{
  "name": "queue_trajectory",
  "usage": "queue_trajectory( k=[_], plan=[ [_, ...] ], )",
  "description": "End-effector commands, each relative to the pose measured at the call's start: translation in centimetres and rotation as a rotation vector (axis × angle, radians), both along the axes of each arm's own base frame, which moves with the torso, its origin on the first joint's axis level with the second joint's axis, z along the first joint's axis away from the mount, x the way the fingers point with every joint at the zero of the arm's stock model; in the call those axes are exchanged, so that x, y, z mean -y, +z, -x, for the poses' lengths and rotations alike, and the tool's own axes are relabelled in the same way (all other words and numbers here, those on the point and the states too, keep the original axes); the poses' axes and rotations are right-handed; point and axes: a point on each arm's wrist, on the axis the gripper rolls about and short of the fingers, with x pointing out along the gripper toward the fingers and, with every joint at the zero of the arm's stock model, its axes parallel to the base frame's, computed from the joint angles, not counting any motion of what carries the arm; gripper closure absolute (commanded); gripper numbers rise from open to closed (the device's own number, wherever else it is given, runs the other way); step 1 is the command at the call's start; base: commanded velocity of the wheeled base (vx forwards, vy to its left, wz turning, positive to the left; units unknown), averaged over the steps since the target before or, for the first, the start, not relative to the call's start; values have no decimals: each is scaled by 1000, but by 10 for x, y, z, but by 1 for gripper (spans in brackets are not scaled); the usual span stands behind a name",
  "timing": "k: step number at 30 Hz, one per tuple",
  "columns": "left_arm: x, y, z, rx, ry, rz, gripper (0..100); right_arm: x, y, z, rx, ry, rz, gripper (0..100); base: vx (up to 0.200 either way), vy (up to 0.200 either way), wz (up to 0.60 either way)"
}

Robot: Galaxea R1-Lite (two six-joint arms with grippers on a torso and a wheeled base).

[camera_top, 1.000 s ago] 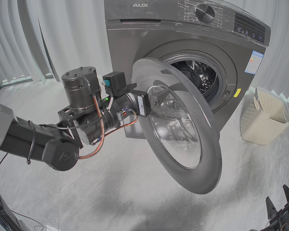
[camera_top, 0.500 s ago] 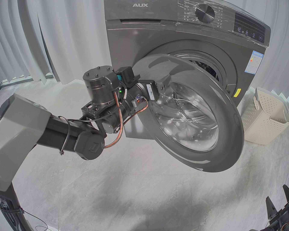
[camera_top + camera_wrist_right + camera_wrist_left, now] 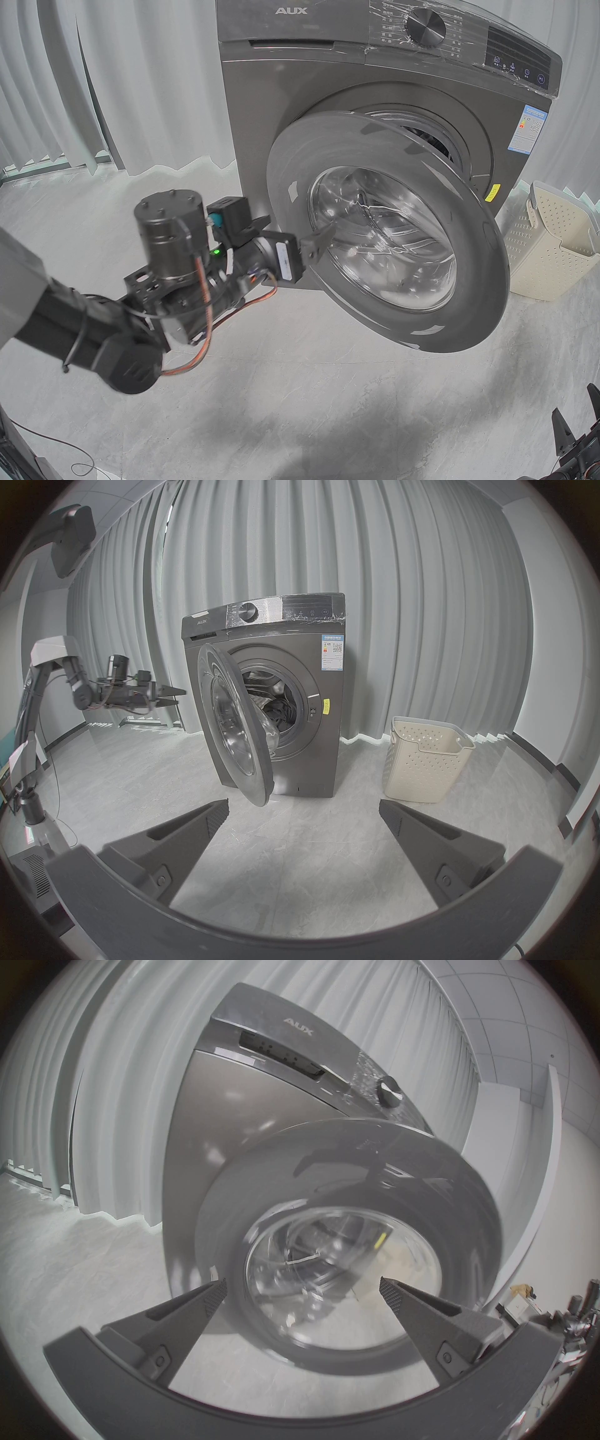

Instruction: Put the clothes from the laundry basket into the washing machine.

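The grey washing machine (image 3: 375,69) stands ahead with its round glass door (image 3: 387,237) swung partway shut, a gap left on the handle side. Dark clothes (image 3: 279,710) lie in the drum. The cream perforated laundry basket (image 3: 550,250) sits on the floor right of the machine. My left gripper (image 3: 317,240) is open, just off the door's hinge-side rim, holding nothing; in the left wrist view the left gripper (image 3: 299,1291) faces the door glass (image 3: 337,1272). My right gripper (image 3: 576,419) is low at the right, open and empty, far from the machine (image 3: 275,692).
Pale curtains (image 3: 125,81) hang behind and left of the machine. Grey tiled floor (image 3: 300,400) spreads in front. The half-open door (image 3: 234,724) juts out into the room. The basket (image 3: 425,758) stands close to the curtain.
The door swung from wide open to partway shut with the left gripper against it. The left arm has since drawn back and down, off the door.
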Motion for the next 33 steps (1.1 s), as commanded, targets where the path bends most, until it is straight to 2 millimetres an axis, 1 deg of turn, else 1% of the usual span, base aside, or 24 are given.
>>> queue_trajectory(
  k=[1, 4, 7, 8, 9, 10, 13, 17, 21, 22, 23, 26, 28, 33],
  plan=[
    [-87, 12, 131, 46, -60, -20, 0, 0, -5, 0, 0, 1, 0, 0, 0, 0, 0],
    [-116, -2, 160, 80, -20, -82, 0, 0, -5, 0, 0, 1, 0, 0, 0, 0, 0],
    [-140, -7, 176, 110, 58, -90, 0, 0, -5, 0, 0, 1, 0, 0, 0, 0, 0],
    [-140, -7, 176, 110, 58, -90, 0, 0, -5, 0, 0, 1, 0, 0, 0, 0, 0],
    [-154, -12, 185, 117, 114, -95, 0, 0, -5, 0, 0, 1, 0, 0, 0, 0, 0],
    [-161, -15, 192, 120, 139, -97, 0, 0, -5, 0, -1, 1, 0, 0, 0, 0, 0],
    [-180, -28, 211, 122, 209, -120, 0, 0, -5, 0, -2, -8, -6, 0, 0, 0, 0],
    [-199, -48, 236, 115, 313, -144, 0, 0, -5, 0, 0, -8, -6, 0, 0, 0, 0],
    [-210, -66, 260, 104, 384, -152, 0, 0, -5, 0, -2, -8, -4, 0, 0, 0, 0],
    [-210, -66, 260, 104, 384, -152, 0, 0, -5, 0, -2, -8, -4, 0, 0, 0, 0],
    [-214, -76, 272, 89, 458, -149, 0, 0, -5, 0, -1, -11, -3, 0, 0, 0, 0],
    [-216, -93, 289, 99, 505, -151, 0, 0, -5, 0, -3, -8, -1, 0, 0, 0, 0],
    [-215, -102, 293, 69, 501, -160, 0, 0, -5, 0, -3, -8, -1, 0, 0, 0, 0],
    [-215, -104, 292, 34, 510, -140, 0, 0, -5, 0, -1, -5, -3, 0, 0, 0, 0]
  ],
)
